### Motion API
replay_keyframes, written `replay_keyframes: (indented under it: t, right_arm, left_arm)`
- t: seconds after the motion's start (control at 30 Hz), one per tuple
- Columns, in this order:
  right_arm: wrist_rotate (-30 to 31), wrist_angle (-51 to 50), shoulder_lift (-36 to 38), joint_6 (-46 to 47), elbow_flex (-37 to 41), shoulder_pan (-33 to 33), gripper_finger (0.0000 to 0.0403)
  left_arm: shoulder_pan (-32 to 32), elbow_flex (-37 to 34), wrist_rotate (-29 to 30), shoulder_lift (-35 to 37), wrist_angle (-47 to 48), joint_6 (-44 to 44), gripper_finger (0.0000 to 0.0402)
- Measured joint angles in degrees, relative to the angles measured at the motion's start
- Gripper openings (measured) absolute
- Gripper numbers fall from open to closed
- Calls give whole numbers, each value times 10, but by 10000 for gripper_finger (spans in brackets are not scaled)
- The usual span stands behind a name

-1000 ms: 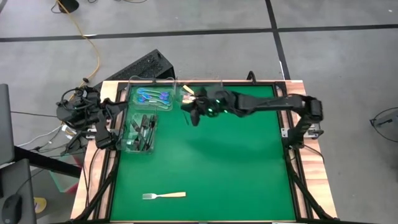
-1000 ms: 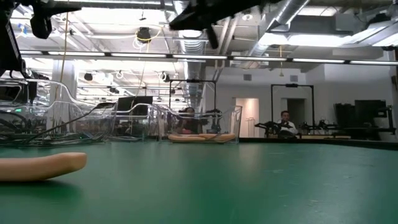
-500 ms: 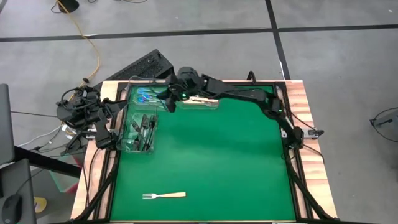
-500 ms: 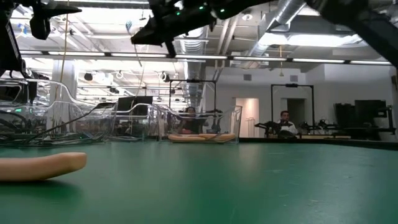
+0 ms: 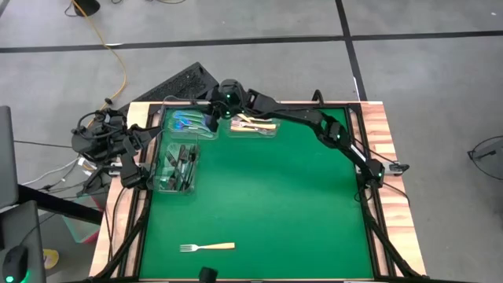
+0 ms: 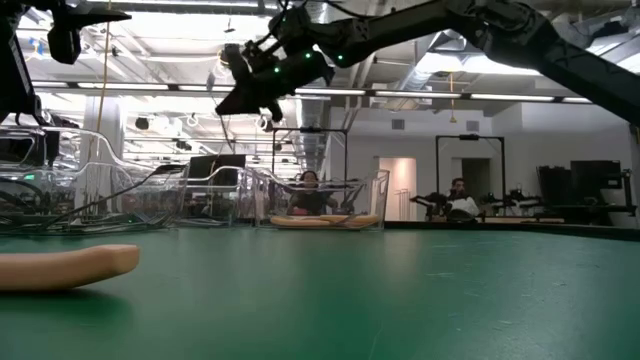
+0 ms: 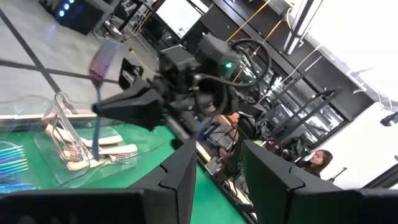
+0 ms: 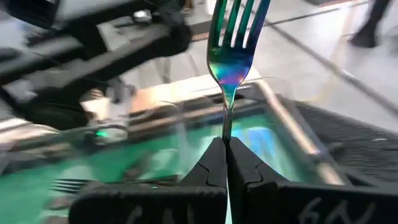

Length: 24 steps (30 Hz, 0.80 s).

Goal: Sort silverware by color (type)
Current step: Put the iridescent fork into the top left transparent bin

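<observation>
My right gripper point(image 5: 214, 119) is stretched across to the far left of the table. It is shut on a shiny blue-iridescent fork point(image 8: 231, 68), above the clear bin point(image 5: 206, 135) that holds blue forks point(image 5: 191, 122). The left wrist view shows the same fork point(image 7: 97, 106) standing roughly upright at the fingertips. One tan-handled fork point(image 5: 207, 247) lies flat on the green mat near the table's near edge. More tan forks point(image 5: 253, 124) fill the rightmost bin, and dark forks point(image 5: 179, 161) the left one. My left gripper point(image 7: 217, 180) is open and waits at the table's left edge. My right gripper pinches the blue fork's thin handle point(image 8: 226, 127) between its two fingertips point(image 8: 211, 158). The tines point(image 8: 239, 15) reach out beyond the fingers. The fork is lifted clear of the bins and the mat.
Three clear plastic bins sit along the far-left part of the mat, and the dark-fork bin point(image 5: 161, 185) is beside my left arm point(image 5: 126, 161). The green mat point(image 5: 299, 212) is bare apart from the one tan fork. A large black box lies beyond the far edge. People sit in the room behind.
My right arm has swung from beside the tan-fork bin toward the table's left and far edge. It carries the blue fork and now stands over the blue-fork bin. My left arm has kept still.
</observation>
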State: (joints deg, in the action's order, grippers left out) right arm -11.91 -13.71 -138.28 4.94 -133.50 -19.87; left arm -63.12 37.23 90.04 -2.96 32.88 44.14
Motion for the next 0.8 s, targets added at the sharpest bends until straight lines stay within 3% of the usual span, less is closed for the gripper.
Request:
replay_keyframes:
  t: [0.13, 0.3, 0.57, 0.8]
  right_arm:
    - [49, 15, -13, -43, -2, -3, 6]
    - [57, 15, -36, -64, -1, -3, 6]
    - [112, 18, -68, -55, -2, -11, 6]
    - [118, 6, -74, -37, -3, -19, 6]
  left_arm:
    - [0, 0, 0, 0, 2, 0, 112]
    - [0, 0, 0, 0, 2, 0, 112]
    - [0, 0, 0, 0, 2, 11, 112]
    - [0, 0, 0, 0, 7, 11, 112]
